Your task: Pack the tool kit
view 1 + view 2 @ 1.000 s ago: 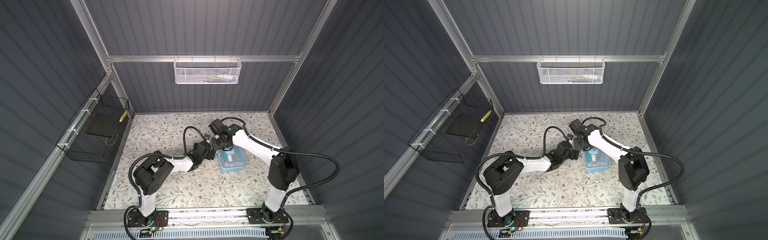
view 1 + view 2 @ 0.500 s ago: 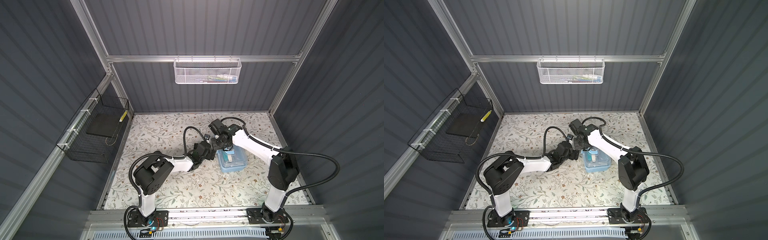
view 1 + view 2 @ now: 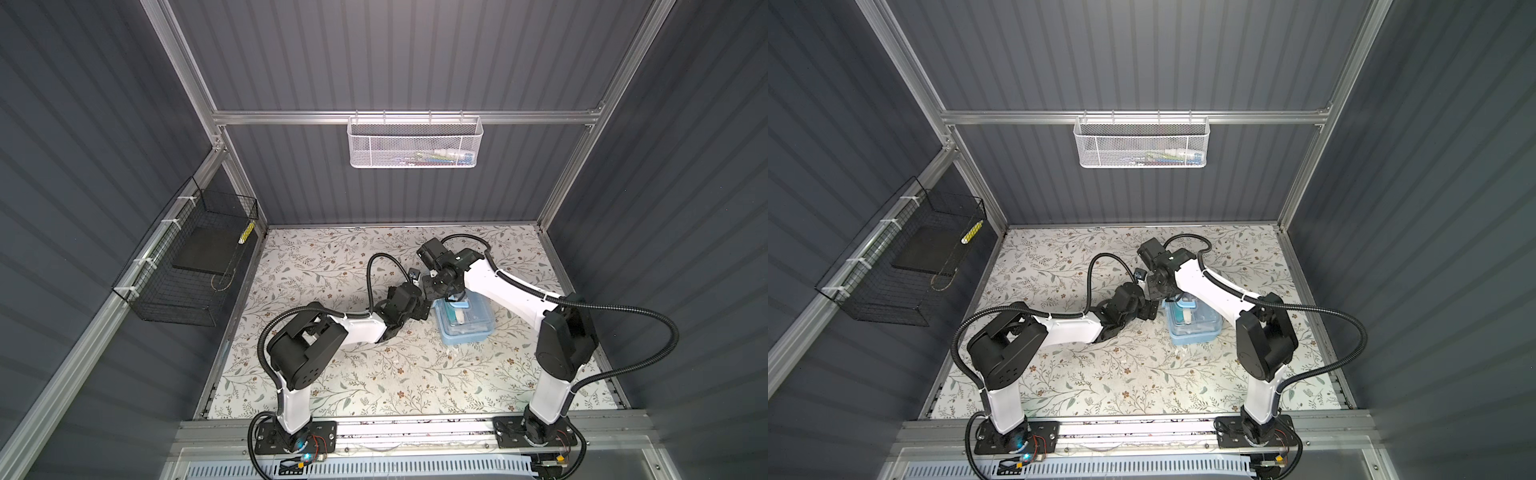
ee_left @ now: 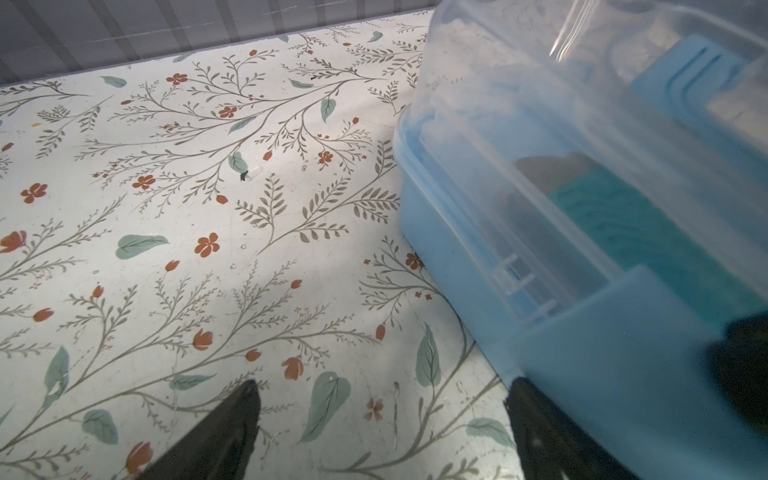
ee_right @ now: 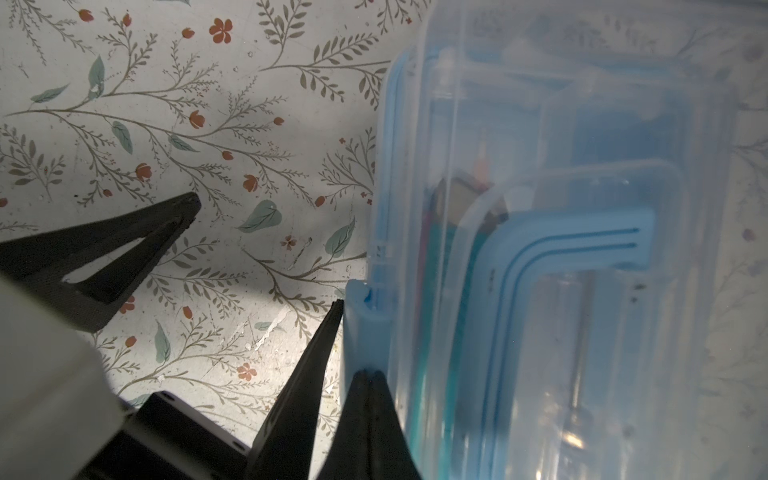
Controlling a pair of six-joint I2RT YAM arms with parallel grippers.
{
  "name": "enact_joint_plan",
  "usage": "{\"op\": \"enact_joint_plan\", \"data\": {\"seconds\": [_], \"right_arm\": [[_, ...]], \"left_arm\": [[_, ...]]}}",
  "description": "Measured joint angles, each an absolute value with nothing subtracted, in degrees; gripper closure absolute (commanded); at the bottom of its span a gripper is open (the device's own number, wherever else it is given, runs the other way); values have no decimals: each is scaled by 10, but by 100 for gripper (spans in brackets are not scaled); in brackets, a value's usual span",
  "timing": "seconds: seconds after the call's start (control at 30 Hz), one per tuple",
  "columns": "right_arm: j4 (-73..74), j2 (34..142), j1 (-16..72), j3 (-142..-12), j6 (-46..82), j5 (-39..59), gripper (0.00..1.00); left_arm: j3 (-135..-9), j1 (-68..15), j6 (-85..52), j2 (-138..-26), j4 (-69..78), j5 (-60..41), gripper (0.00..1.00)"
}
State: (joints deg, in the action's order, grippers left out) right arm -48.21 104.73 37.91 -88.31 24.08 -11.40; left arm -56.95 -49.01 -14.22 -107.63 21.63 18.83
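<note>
On the floral tabletop, near its middle, the tool kit sits with its lid down, and nothing has shifted in the last second. The left gripper stands spread and empty beside the blue latch. The right gripper, clenched on nothing, bears on that latch, so the latching looks stalled.

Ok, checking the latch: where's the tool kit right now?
In both top views the tool kit sits on the floral table, right of centre, with the left gripper close beside its left edge.
</note>
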Motion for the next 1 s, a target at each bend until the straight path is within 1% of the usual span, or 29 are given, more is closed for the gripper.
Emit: {"op": "enact_joint_plan", "data": {"seconds": [0.57,1.0], "right_arm": [[-481,1049,383,-883,245,-120,96],[-485,1075,391,-877,251,-118,95]], "left_arm": [[-566,-490,-142,-1076,216,188,6],[-557,-492,-142,-1075,207,189,6]]}}
